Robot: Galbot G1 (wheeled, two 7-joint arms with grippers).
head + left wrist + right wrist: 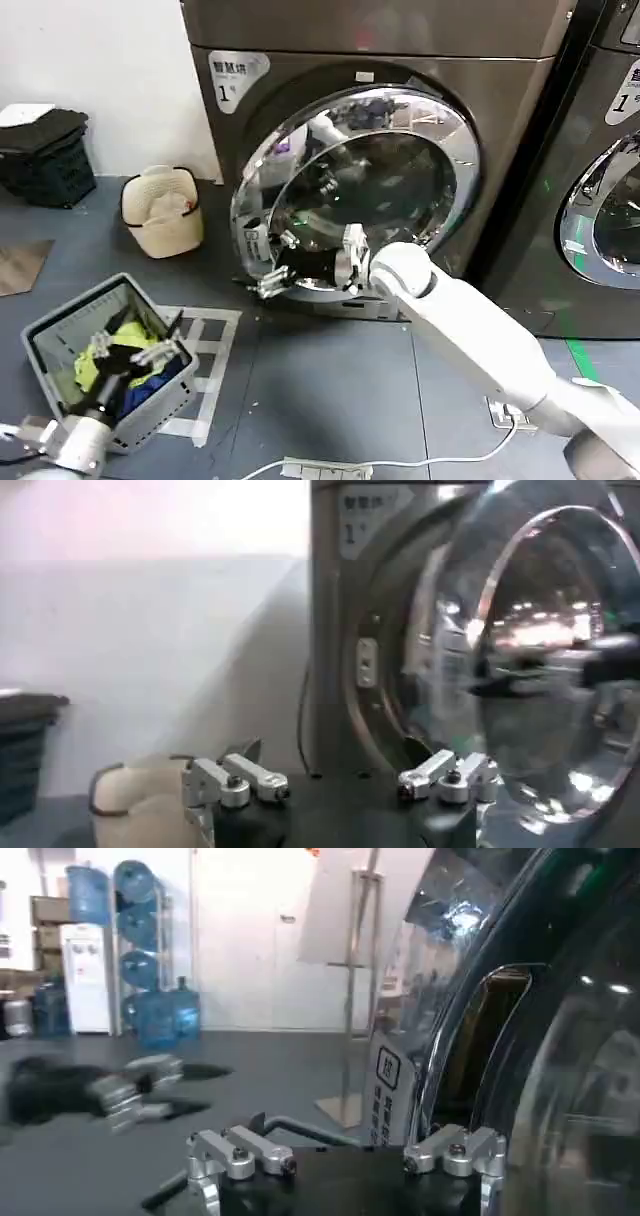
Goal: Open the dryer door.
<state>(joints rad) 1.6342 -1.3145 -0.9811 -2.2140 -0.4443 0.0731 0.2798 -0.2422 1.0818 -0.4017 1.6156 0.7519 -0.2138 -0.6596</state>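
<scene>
The dryer door (405, 180), a round porthole with a wide chrome rim and dark glass, stands swung partly out from the bronze-grey machine marked "1" (400, 30). My right gripper (275, 265) is open at the door's lower free edge, with nothing between its fingers. In the right wrist view the right gripper (345, 1163) sits beside the chrome rim (450, 1048). The left wrist view shows the door (540, 660) away from the drum opening, whose latch (367, 662) is exposed. My left gripper (132, 350) (340, 785) hangs open above the laundry basket, far from the door.
A grey basket (60, 330) of yellow and blue clothes sits at front left. A cream basket (160, 215) and a black crate (45, 155) stand by the wall. A darker machine (600, 200) stands to the right. A white cable (400, 465) crosses the floor.
</scene>
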